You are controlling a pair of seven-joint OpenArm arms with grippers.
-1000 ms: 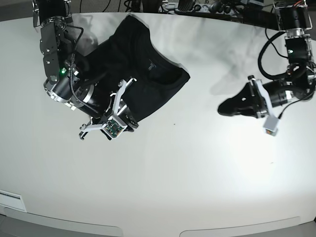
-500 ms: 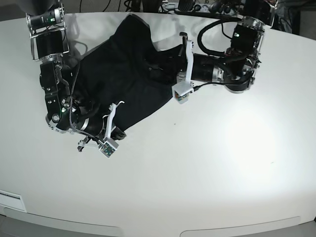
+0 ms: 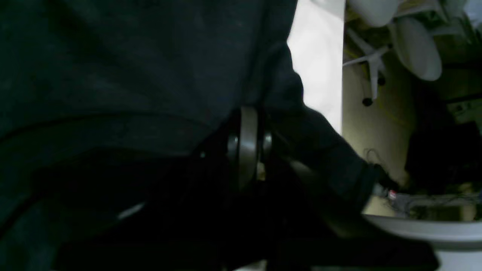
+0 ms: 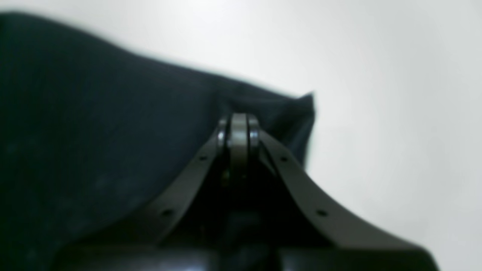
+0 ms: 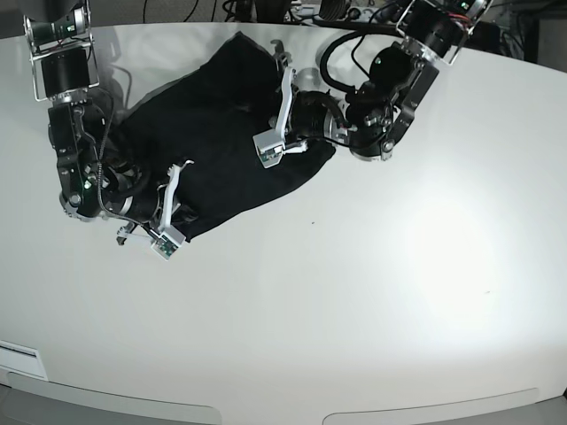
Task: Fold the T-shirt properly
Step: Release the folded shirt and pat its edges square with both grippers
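The black T-shirt (image 5: 221, 133) lies spread across the far left part of the white table (image 5: 372, 292), stretched between both arms. My right gripper (image 5: 190, 215) is at its near lower corner, and the right wrist view shows the fingertips (image 4: 239, 130) shut on a fold of the T-shirt (image 4: 94, 124) near a pointed corner. My left gripper (image 5: 266, 111) reaches in from the far right to the shirt's right end. In the left wrist view its closed tips (image 3: 246, 131) are wrapped in the dark T-shirt (image 3: 124, 67).
The table's far edge (image 5: 354, 25) runs just behind the shirt, with cables and chair bases (image 3: 410, 45) beyond it. A white strip (image 5: 19, 359) sits at the near left edge. The left arm's body (image 5: 390, 97) hangs over the far middle.
The left arm swung from the table's right side over to the shirt's right end and is shut there. The right gripper drew the near corner leftward, stretching the cloth.
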